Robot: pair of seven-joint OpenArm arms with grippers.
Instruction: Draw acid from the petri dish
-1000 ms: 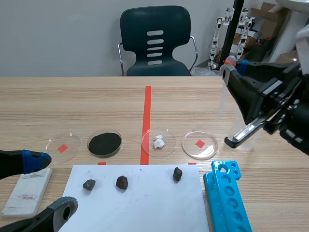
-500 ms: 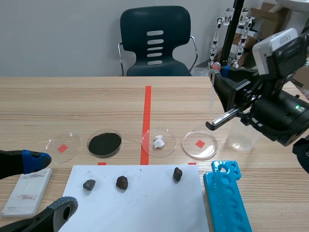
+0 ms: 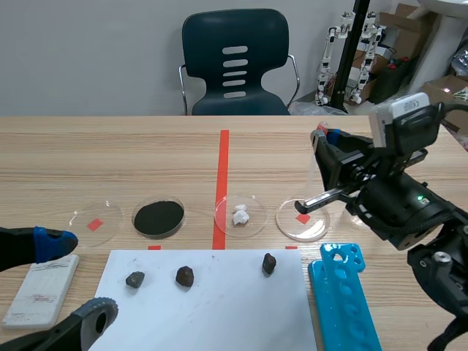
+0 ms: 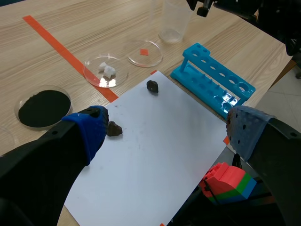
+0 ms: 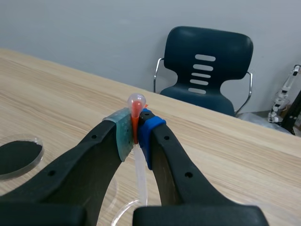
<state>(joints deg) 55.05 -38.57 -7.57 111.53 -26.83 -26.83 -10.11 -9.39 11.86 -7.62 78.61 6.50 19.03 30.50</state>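
Nearest the robot, the left gripper (image 4: 167,129) is hanging well above the table by the near corner of the white sheet (image 4: 155,155). Its fingers are spread wide on nothing, and it is likely keeping clear of the work. Just past the sheet, the petri dish (image 3: 311,228) with the red mark beneath it is sitting right of the dish of white lumps (image 3: 240,214) and just beyond the blue rack (image 3: 344,300). Above it the right gripper (image 3: 322,142) is pinching the pipette (image 5: 137,102) between its pads just under the orange bulb, probably so a squeeze there is working the bulb. The pipette is standing nearly upright, its long axis running up and down. The bulb is topmost and the clear stem is pointing down toward the dish's rim. Whether the tip is touching any liquid I cannot tell. To the right of the dish, a clear beaker (image 4: 174,21) is waiting.
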